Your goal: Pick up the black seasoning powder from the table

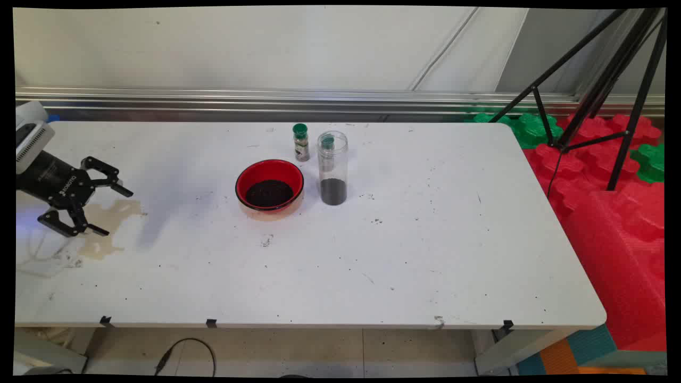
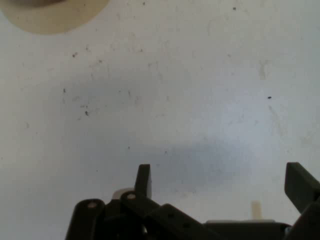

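The end effector hovers with its two black fingers spread wide, holding nothing, low over the left end of the white desk. Just beneath and beside it lies its tan shadow on the desk surface; in the hand view an edge of a tan patch shows at the top left. Well to the right of the end effector stands a red bowl, upright, holding a dark granular heap. Just right of the bowl stands a tall clear jar, open-topped, with dark granules at its bottom. Behind the bowl, close beside the jar, a small green-capped spice bottle stands upright.
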